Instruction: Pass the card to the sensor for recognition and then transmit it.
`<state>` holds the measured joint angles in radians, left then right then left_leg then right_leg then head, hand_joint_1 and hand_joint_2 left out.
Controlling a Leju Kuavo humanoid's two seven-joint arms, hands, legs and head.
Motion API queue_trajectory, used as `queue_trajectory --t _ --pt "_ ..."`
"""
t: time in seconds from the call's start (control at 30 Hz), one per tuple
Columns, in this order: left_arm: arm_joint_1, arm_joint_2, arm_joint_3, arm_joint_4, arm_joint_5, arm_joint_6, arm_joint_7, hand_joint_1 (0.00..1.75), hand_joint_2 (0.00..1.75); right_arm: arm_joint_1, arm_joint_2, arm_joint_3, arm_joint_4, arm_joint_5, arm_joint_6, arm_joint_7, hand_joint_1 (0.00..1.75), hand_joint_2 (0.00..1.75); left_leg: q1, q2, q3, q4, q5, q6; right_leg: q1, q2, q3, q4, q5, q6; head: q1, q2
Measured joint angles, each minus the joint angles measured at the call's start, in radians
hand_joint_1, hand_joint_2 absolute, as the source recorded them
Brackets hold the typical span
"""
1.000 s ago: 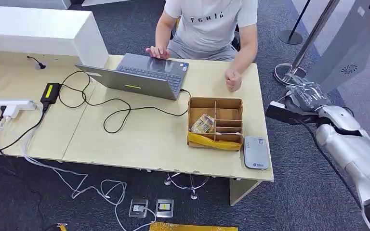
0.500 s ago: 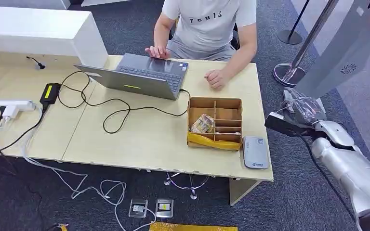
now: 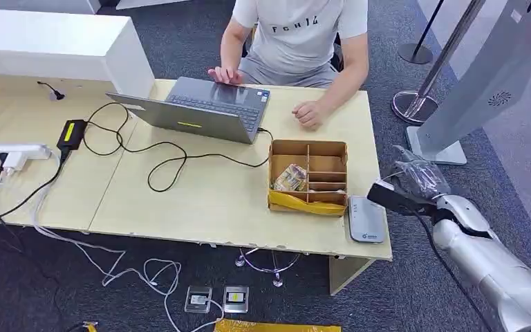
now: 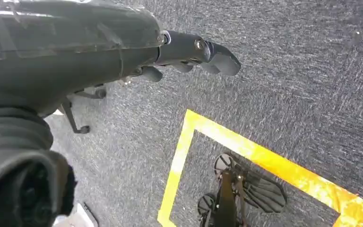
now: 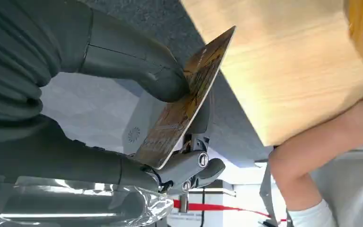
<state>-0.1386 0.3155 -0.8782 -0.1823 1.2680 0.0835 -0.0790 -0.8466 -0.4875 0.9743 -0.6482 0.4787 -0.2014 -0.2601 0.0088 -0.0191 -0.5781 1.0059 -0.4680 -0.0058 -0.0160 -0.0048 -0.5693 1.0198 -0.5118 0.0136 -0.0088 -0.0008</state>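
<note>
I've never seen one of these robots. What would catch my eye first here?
Probably the silver right arm beside the table's end, its right hand pinching a card between thumb and fingers. Then the person typing on a laptop across the table, near a cardboard box and grey card sensor.

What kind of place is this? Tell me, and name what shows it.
Probably an office or front-desk test area. A person works at a laptop on a wooden desk that also carries a card reader; grey carpet and a barrier post surround it.
</note>
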Motion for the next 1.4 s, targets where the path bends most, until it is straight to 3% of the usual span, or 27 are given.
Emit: queue_trajectory --t 0.4,0.87,1.07,1.4 --pt "0.0 -0.008 0.0 0.0 0.001 0.01 0.023 0.0 0.0 0.086 -0.031 -0.018 -0.155 -0.022 0.03 0.038 1.75 1.75 0.0 0.0 0.0 0.0 0.0 0.0 0.0 0.0 0.0 0.0 0.0 0.0 0.0 0.0" --pt "0.0 -0.018 -0.003 0.0 -0.003 0.019 0.024 0.0 0.0 0.221 -0.13 -0.059 -0.361 -0.11 0.066 0.143 1.75 1.75 0.0 0.0 0.0 0.0 0.0 0.0 0.0 0.0 0.0 0.0 0.0 0.0 0.0 0.0" --pt "0.0 -0.019 -0.004 0.0 -0.002 0.021 0.031 0.0 0.0 0.266 -0.145 -0.071 -0.36 -0.201 0.055 0.112 1.75 1.75 0.0 0.0 0.0 0.0 -0.001 0.0 0.0 0.001 -0.001 0.0 0.0 0.0 0.0 0.0" --pt "0.0 -0.019 -0.008 0.0 -0.002 0.021 0.034 0.0 0.0 0.291 -0.143 -0.084 -0.262 -0.237 0.005 0.052 1.75 1.75 0.0 0.001 0.002 0.0 -0.001 0.0 0.0 0.001 0.001 -0.001 0.0 0.0 0.0 0.0"
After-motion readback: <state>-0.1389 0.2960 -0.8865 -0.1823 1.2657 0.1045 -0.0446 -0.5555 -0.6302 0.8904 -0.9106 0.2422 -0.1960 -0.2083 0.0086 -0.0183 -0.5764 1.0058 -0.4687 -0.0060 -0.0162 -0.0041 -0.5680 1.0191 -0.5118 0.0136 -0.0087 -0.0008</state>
